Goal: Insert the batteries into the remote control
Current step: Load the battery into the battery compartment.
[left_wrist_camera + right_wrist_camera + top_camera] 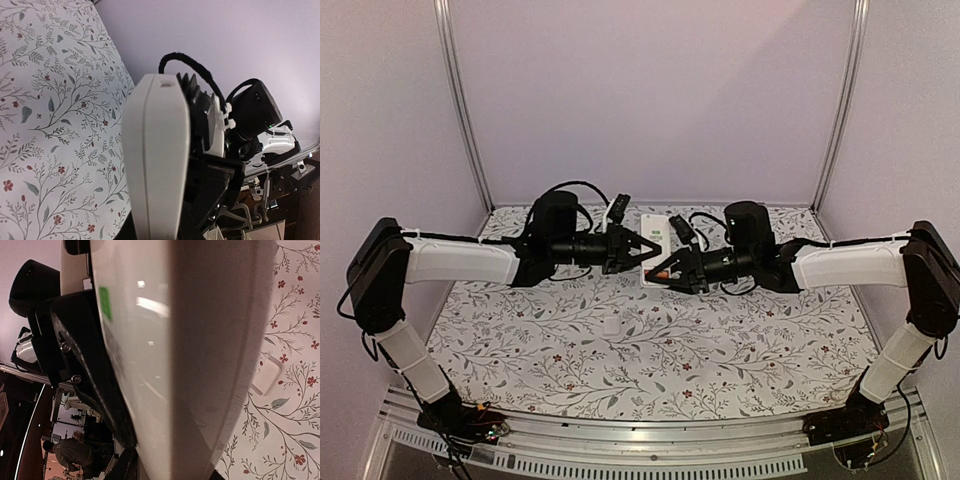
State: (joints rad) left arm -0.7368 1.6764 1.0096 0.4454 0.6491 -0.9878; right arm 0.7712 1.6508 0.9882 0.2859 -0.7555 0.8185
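Observation:
The white remote control (pixel 653 238) is held up above the table between both arms. My left gripper (pixel 640 250) is shut on it; in the left wrist view the remote (pixel 157 165) stands edge-on between the jaws. My right gripper (pixel 667 271) is pressed against the remote's lower right side, with a small orange battery (pixel 663 272) showing at its fingertips. In the right wrist view the remote (pixel 165 355) fills the frame, a green label on its face, and the battery and fingertips are hidden. The second battery is not in view.
A small thin white cover plate (pixel 611 325) lies on the floral table top (pixel 650 370) below the grippers; it also shows in the right wrist view (pixel 266 376). Purple walls and metal posts (pixel 465 110) close in the back and sides.

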